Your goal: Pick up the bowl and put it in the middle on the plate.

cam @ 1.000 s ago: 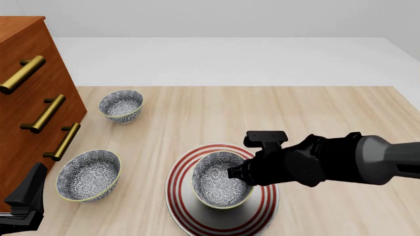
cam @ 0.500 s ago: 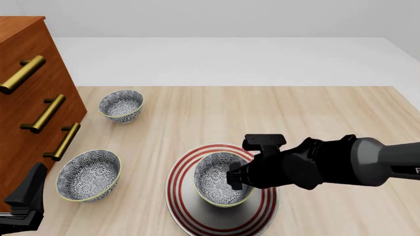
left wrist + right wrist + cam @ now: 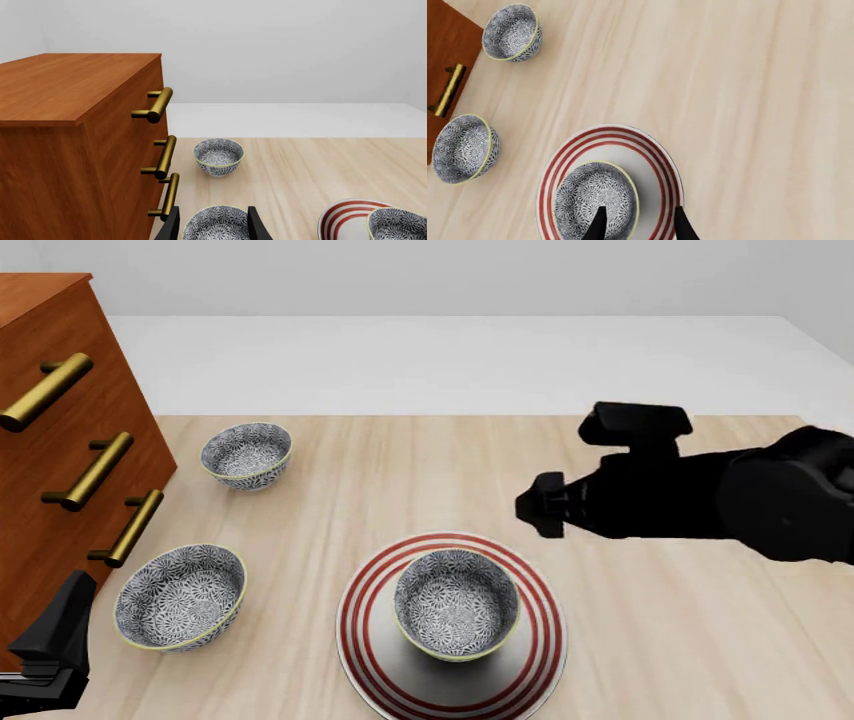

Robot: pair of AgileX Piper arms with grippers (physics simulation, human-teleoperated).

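The bowl (image 3: 455, 602) stands upright in the middle of the plate (image 3: 358, 612), a white plate with red rings. My right gripper (image 3: 537, 505) hangs above and beyond the plate, open and holding nothing. In the right wrist view its fingers (image 3: 679, 226) are spread over the bowl (image 3: 594, 197) and the plate (image 3: 657, 155) far below. My left gripper (image 3: 60, 640) sits low at the near left, open and empty. The left wrist view shows the left gripper (image 3: 213, 230) open, with the bowl (image 3: 397, 225) and plate (image 3: 339, 217) off to one side.
Two more patterned bowls stand on the table: one near the left front (image 3: 182, 596), one farther back (image 3: 247, 454). A wooden dresser (image 3: 54, 440) with brass handles (image 3: 100, 470) fills the left side. The table's far edge meets a pale floor.
My right gripper let go of the bowl, opened, and rose up and away to the far right. The bowl stays on the plate. The left arm is still.
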